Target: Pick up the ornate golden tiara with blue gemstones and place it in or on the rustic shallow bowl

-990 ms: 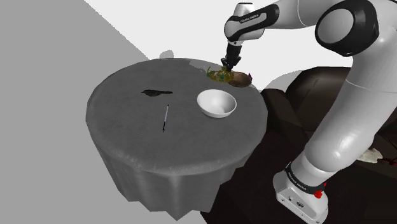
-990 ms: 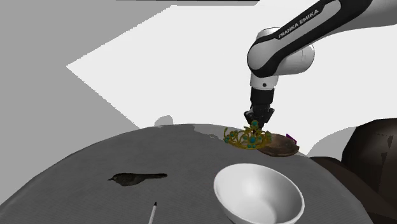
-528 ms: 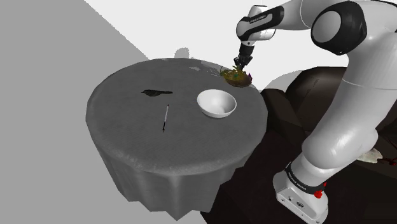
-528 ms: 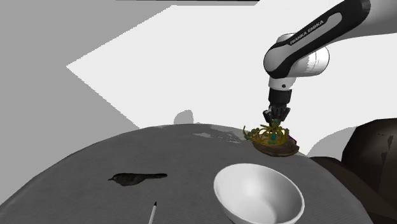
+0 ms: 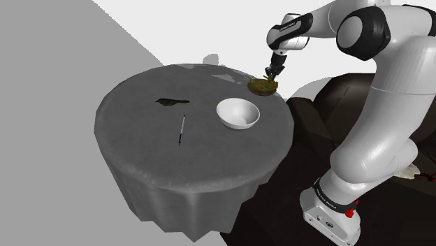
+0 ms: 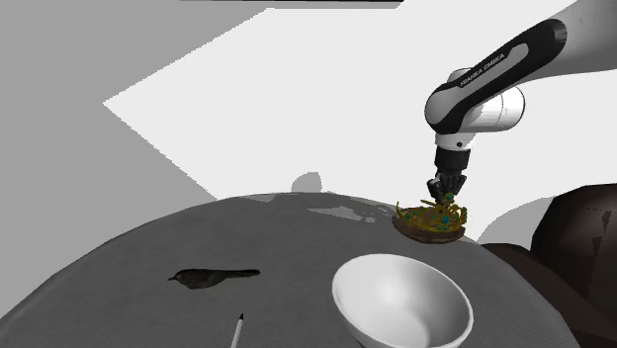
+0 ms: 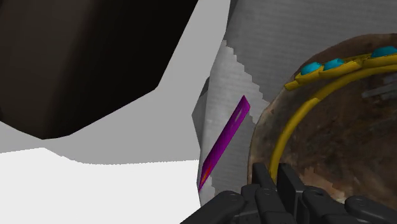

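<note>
Gold tiara (image 6: 431,214) in the brown bowl (image 6: 436,236)
The gripper (image 6: 447,191) has its jaws pinched on the tiara's gold band; the tiara lies inside the shallow bowl at the table's (image 5: 209,164) two o'clock edge in the shoulder view.

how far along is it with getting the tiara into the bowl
Done: the tiara already lies inside the brown bowl, near the edge of the table. In hand: the gripper sits low over the bowl and looks closed on the tiara's gold band. Left: let go of the band and lift clear. Nothing else looks outstanding.
</note>
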Tool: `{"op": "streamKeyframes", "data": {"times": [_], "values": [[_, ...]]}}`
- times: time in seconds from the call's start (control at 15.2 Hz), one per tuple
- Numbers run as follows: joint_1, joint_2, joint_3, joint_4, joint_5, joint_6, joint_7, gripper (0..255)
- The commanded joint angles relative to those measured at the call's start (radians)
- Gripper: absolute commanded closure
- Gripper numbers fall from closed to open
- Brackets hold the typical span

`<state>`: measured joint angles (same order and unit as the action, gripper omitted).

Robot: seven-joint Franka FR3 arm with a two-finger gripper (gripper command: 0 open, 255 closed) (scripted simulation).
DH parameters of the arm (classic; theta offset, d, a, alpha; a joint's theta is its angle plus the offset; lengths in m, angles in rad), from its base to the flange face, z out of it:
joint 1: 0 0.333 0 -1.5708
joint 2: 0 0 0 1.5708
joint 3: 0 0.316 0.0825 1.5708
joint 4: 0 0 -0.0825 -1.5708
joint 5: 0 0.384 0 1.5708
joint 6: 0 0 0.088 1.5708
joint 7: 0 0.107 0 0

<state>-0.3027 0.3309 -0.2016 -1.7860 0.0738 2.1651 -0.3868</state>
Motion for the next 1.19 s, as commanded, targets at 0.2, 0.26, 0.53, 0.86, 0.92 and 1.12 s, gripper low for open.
{"op": "streamKeyframes", "data": {"times": [0.2,0.26,0.53,0.86,0.92,1.12], "values": [[-0.002,0.011,0.001,-0.014,0.004,0.025,-0.004,255],[-0.002,0.011,0.001,-0.014,0.004,0.025,-0.004,255],[-0.002,0.011,0.001,-0.014,0.004,0.025,-0.004,255],[-0.002,0.011,0.001,-0.016,0.004,0.027,-0.004,0],[-0.002,0.011,0.001,-0.014,0.004,0.025,-0.004,0],[0.002,-0.034,-0.004,0.025,-0.009,-0.059,0.004,0]]}}
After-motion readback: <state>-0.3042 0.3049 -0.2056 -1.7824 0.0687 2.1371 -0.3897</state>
